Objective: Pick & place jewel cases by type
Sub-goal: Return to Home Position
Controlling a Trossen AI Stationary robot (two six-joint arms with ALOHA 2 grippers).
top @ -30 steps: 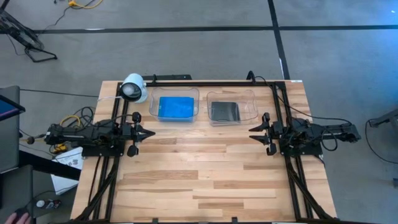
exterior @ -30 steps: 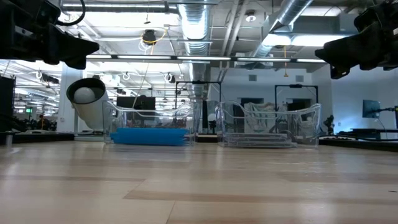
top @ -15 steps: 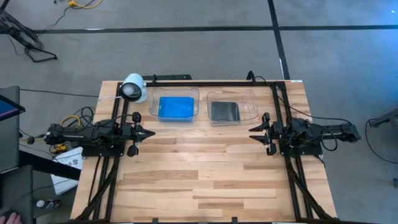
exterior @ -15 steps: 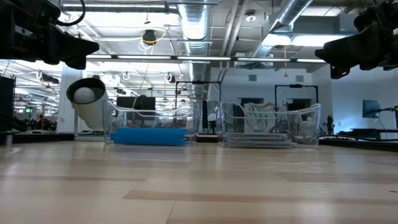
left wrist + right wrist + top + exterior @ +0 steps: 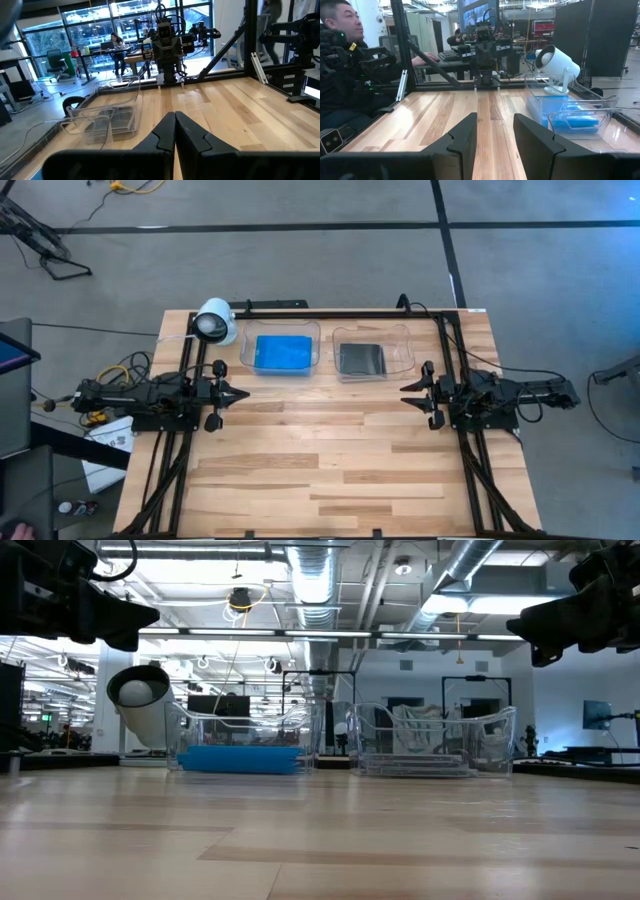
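Table (image 5: 320, 470): bare wood lies between the two sets of fingertips, and no jewel case lies loose on it in any view.
Left arm: it stretches along the table's left edge, with the left gripper (image 5: 243, 392) pointing inward. In the left wrist view its fingers (image 5: 165, 131) are pressed together on nothing.
Right arm: it mirrors the left along the right edge, with the right gripper (image 5: 404, 392) facing the left one, well apart from it. Its fingers (image 5: 465, 132) are spread, with nothing between them.
Left tray (image 5: 281, 327): it sits near the left fingertips, off to their far side, and touches neither arm.
Right tray (image 5: 372, 329): it sits near the right fingertips on the same far side, just beside the left tray.
Blue jewel cases (image 5: 284, 352): they lie flat inside the left tray.
Dark jewel cases (image 5: 361, 358): they lie flat inside the right tray. How many are stacked cannot be told.
White lamp (image 5: 214, 321): it stands beyond the left fingertips, beside the left tray.
Step in hand: the sorting looks finished, blue in one tray and dark in the other, and both arms look parked at rest.
Next move: nothing is left to grasp. It calls only for holding the rest pose, perhaps closing the right fingers, while staying clear of the trays.
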